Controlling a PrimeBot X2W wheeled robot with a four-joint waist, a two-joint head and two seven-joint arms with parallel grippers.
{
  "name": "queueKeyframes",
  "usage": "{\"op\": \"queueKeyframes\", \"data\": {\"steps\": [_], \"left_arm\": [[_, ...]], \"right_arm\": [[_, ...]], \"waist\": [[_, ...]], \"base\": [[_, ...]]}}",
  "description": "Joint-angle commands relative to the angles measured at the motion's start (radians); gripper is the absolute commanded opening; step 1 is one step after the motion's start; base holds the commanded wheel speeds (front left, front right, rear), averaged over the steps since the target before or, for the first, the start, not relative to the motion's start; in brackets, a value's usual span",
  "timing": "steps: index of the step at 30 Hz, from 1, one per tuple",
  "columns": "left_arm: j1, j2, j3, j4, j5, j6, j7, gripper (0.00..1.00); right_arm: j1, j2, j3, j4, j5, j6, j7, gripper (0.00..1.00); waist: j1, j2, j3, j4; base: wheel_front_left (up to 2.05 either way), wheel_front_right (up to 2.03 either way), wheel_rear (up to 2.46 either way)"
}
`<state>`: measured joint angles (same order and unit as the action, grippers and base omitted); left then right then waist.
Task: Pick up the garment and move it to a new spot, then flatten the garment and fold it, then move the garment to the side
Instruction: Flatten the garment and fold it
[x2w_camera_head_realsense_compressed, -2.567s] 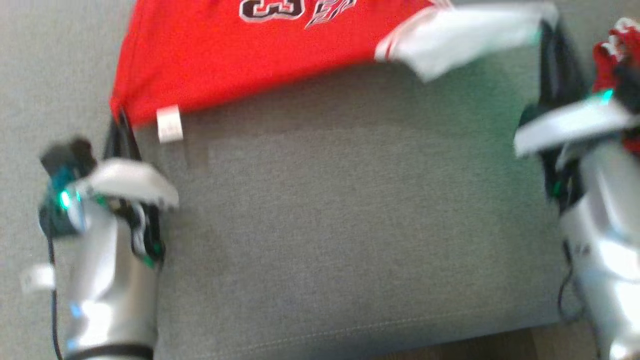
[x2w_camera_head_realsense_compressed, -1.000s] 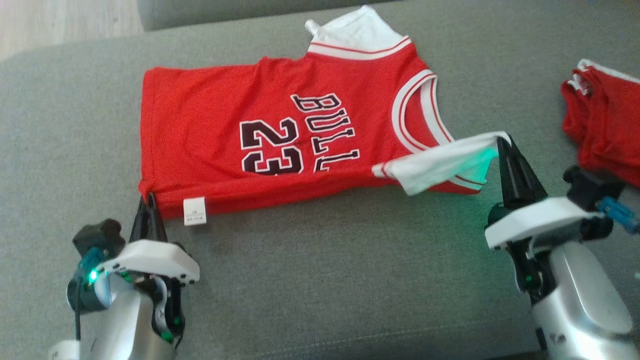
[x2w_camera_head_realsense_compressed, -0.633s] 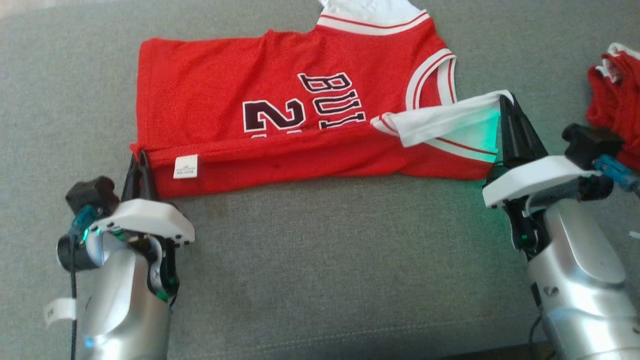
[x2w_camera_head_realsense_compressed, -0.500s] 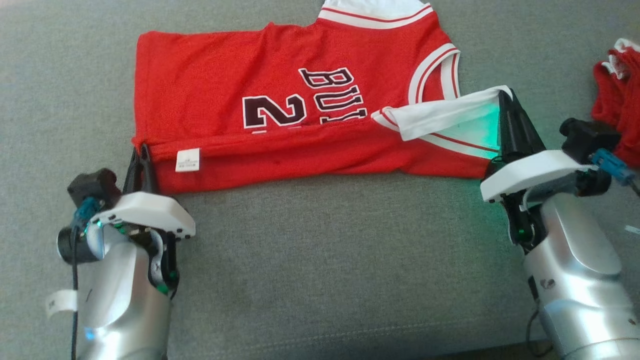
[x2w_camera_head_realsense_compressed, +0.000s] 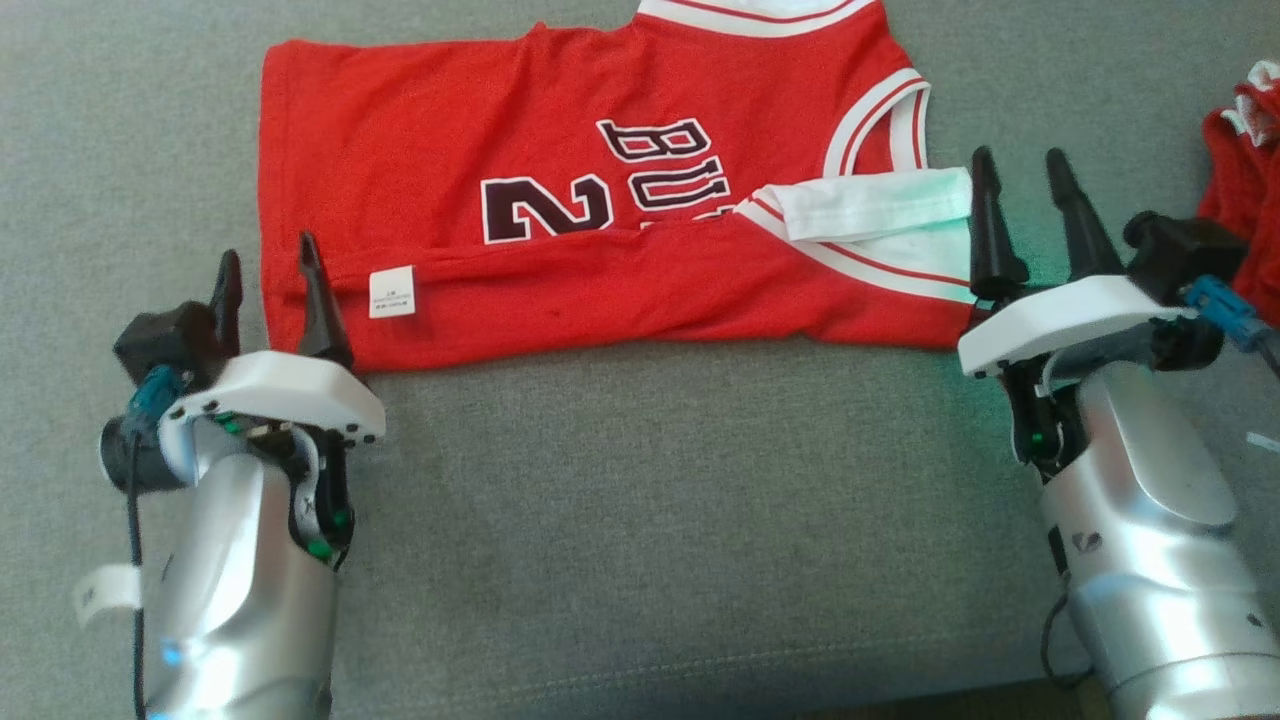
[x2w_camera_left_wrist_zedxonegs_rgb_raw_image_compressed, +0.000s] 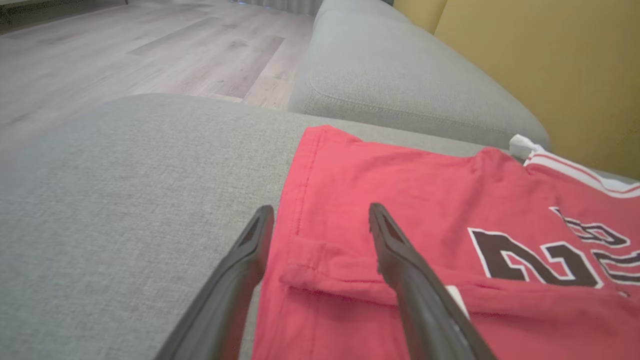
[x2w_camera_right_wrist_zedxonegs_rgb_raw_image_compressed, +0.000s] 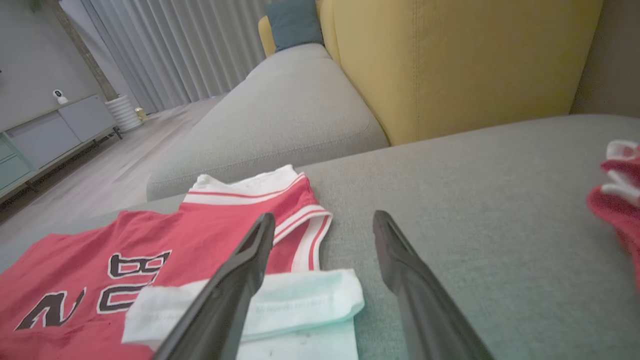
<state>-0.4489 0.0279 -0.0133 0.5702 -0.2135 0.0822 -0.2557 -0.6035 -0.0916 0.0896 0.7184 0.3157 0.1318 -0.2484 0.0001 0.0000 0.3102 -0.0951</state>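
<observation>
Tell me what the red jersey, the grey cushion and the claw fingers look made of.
Jersey: thin knit, likely synthetic; matte, fine texture, lies in soft folds, sewn white trim.
Cushion: woven upholstery fabric, matte; heathered grey weave and a stitched seam show.
Claw fingers: dark, smooth, slight sheen; plastic or rubber, can't tell which.

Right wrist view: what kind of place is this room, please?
Most likely a living room in a home. It has a grey sofa with a yellow backrest, long pale curtains down to a wooden floor, and a low cabinet by the wall.
</observation>
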Motion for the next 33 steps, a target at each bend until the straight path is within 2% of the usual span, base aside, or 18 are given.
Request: {"op": "queueKeyframes", "data": {"steps": [1,6,14,29,32,33], "left_arm": [[0.02,0.022,0.029,-0.047,-0.018,0.01,-0.006,1.0],[0.101,0.022,-0.009,-0.108,-0.074,0.035,-0.006,1.0],[0.161,0.022,-0.051,-0.126,-0.083,0.06,-0.006,1.0],[0.148,0.022,-0.077,-0.111,-0.072,0.059,-0.006,1.0],[0.146,0.022,-0.082,-0.104,-0.07,0.056,-0.006,1.0],[0.146,0.022,-0.084,-0.1,-0.071,0.054,-0.006,1.0]], "right_arm": [[0.016,0.017,0.014,-0.049,-0.015,-0.001,-0.013,1.0],[0.123,0.023,0.01,-0.101,-0.034,-0.001,-0.013,1.0],[0.243,0.03,-0.015,-0.101,-0.052,-0.001,-0.013,1.0],[0.179,0.039,-0.03,0.018,-0.081,-0.001,-0.013,1.0],[0.165,0.04,-0.025,0.033,-0.081,-0.001,-0.013,0.92],[0.163,0.04,-0.025,0.035,-0.081,-0.001,-0.013,0.85]], "waist": [[-0.0001,0.0,-0.006,0.001],[-0.0001,0.0,-0.027,0.004],[-0.0001,0.0,-0.044,0.009],[-0.0001,0.0,-0.018,0.048],[-0.0001,0.0,-0.015,0.052],[-0.0001,0.0,-0.015,0.052]], "base": [[0.0,0.0,0.0],[0.0,0.0,0.0],[0.0,0.0,0.0],[0.0,0.0,0.0],[0.0,0.0,0.0],[0.0,0.0,0.0]]}}
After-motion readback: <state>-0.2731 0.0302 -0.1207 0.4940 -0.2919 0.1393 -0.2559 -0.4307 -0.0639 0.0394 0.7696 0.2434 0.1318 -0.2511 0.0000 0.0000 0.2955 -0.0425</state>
